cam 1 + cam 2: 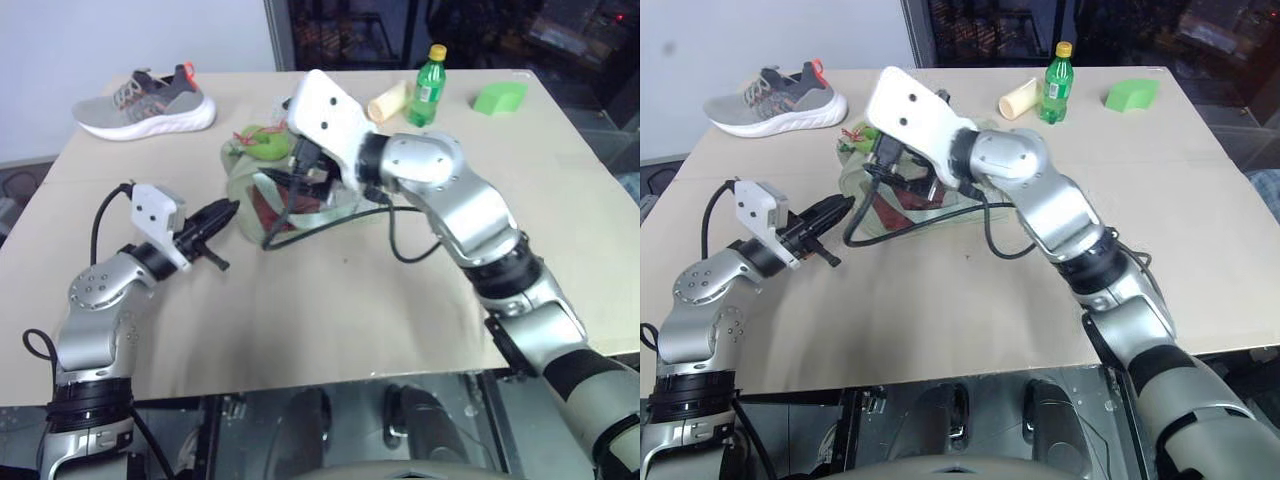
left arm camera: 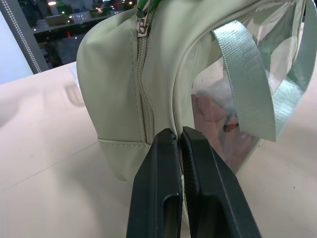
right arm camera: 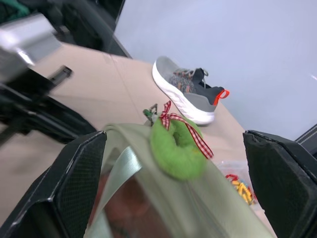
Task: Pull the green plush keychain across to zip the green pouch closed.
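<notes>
The green pouch (image 1: 335, 212) stands in the middle of the table, clear side toward me, with strap handles (image 2: 247, 84) hanging and its zipper (image 2: 144, 94) running up the left end. The green plush keychain (image 3: 177, 148), tied with a red checked ribbon, rests on top of the pouch at its left end (image 1: 262, 141). My left gripper (image 1: 224, 213) is shut, its fingertips (image 2: 168, 141) pinching the seam at the pouch's lower left end. My right gripper (image 3: 181, 163) is open above the pouch top, one finger on each side of the keychain, not touching it.
A grey sneaker (image 1: 146, 101) lies at the back left. At the back right are a green bottle with a yellow cap (image 1: 429, 84), a cream roll (image 1: 388, 100) and a bright green wedge block (image 1: 498, 97). The table's front edge (image 1: 300, 375) is close to me.
</notes>
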